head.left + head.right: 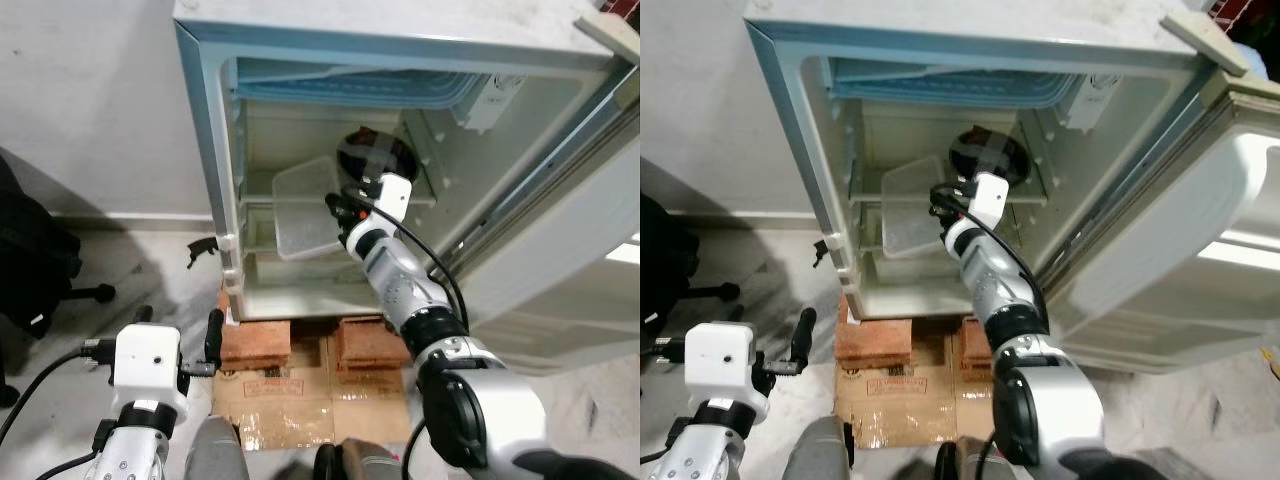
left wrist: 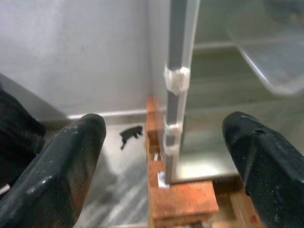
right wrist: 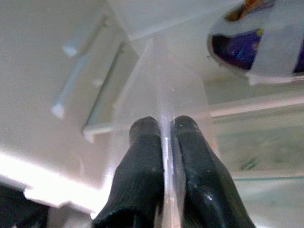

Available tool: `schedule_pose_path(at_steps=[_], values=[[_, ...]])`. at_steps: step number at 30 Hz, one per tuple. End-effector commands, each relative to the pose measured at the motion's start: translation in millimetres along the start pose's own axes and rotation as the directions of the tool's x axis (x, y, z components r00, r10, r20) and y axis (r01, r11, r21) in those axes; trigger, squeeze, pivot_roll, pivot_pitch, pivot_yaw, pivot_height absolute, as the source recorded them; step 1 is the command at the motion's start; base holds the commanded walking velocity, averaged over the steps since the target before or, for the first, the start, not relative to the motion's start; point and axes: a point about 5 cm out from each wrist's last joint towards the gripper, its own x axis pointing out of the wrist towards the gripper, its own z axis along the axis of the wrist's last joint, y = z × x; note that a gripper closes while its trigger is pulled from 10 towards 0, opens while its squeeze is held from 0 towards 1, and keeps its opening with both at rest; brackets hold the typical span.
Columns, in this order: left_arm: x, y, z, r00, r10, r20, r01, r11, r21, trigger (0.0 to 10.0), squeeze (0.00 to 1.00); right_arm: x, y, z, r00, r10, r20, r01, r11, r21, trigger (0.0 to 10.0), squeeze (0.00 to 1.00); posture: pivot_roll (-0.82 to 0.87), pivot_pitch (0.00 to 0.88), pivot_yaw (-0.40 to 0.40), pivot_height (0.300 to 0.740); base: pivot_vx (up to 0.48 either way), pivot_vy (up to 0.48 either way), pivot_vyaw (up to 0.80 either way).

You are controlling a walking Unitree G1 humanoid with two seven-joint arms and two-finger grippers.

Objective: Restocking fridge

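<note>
Right gripper (image 3: 164,142): two black fingers pressed together on the thin wall of a clear plastic container (image 1: 305,210), pinched at its edge. Right arm (image 1: 400,280): extended forward and upward from the shoulder into the open fridge (image 1: 400,45), wrist angled toward the middle shelf.

Clear plastic container: held tilted inside the fridge, partly over the shelf (image 1: 262,203), left of centre.

Black bowl (image 1: 375,155): covered with film, seated on the same shelf, just to the right of the container and behind the right wrist.

Left gripper (image 2: 161,156): fingers spread wide apart, nothing between them. Left arm (image 1: 148,375): held low in front of the fridge, fingers pointed at the cabinet's lower left corner.

Fridge: door swung open to the right, cabinet raised on red bricks (image 1: 255,345). Flattened cardboard (image 1: 290,400) is laid on the floor before the bricks.
</note>
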Motion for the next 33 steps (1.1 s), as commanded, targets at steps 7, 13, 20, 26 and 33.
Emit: schedule_pose_path(at_steps=[7, 13, 20, 26, 33], values=[[27.0, 3.2, -5, 0.999, 0.034, 0.032, -0.033, 0.999, -0.037, 10.0, 0.0, -48.4, -5.0, -7, 0.989, 0.141, -0.033, -0.145, 0.978, -0.15, 10.0, 0.0, 0.14, 0.0, -0.098, 0.74, 0.0, 0.0, 0.0], [32.3, 5.9, -6, 0.998, 0.038, 0.04, -0.036, 0.998, -0.047, 10.0, 0.0, -68.2, -12.4, -8, 0.985, 0.155, -0.071, -0.166, 0.968, -0.191, 10.0, 0.0, 0.14, 0.0, -0.082, 0.74, 0.0, 0.0, 0.0], [34.6, 7.9, -8, 0.998, 0.033, 0.047, -0.031, 0.998, -0.049, 10.0, 0.0, -73.6, -8.5, -11, 0.986, 0.146, -0.084, -0.16, 0.966, -0.202, 10.0, 0.0, 0.14, 0.0, -0.075, 0.74, 0.0, 0.34, 0.0], [35.2, 9.5, -9, 0.998, 0.034, 0.047, -0.031, 0.998, -0.052, 10.0, 0.0, -76.9, -5.0, -13, 0.983, 0.151, -0.1, -0.169, 0.964, -0.205, 10.0, 0.0, 0.14, 0.0, -0.073, 0.74, 0.0, 0.36, 0.0], [36.0, 9.8, -9, 0.998, 0.034, 0.052, -0.032, 0.998, -0.047, 10.0, 0.0, -76.0, -3.3, -12, 0.982, 0.155, -0.107, -0.175, 0.961, -0.215, 10.0, 0.0, 0.14, 0.0, -0.076, 0.74, 0.0, 0.362, 0.0]])
